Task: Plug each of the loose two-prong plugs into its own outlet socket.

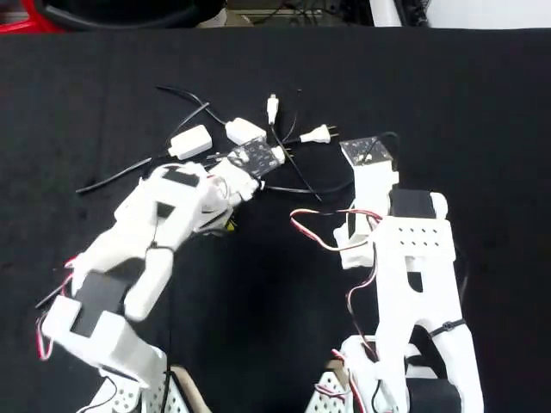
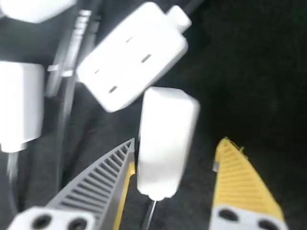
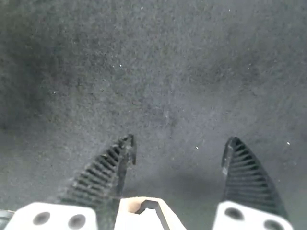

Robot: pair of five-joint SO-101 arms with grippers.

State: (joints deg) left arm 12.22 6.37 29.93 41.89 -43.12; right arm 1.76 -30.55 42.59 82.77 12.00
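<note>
I'm holding the left claw (image 2: 178,143) spread, with a white outlet socket lying between its fingers, against the ribbed grey one and apart from the yellow one. Another white outlet socket (image 2: 132,57) is lying just ahead of the fingertips. The right claw (image 3: 181,140) is hanging spread over the black table (image 3: 144,72), with a loose plug (image 1: 320,133) lying ahead to its left.

Black cloth (image 1: 482,95) covers the table from left to right. In the right wrist view its surface is matte and flecked with pale specks. Beyond the far edge lie a red object (image 1: 15,17) at the left corner, a dark curved shape (image 1: 129,15) beside it, dark cables (image 1: 293,13) near the middle, and a white panel (image 1: 491,13) at the right.
</note>
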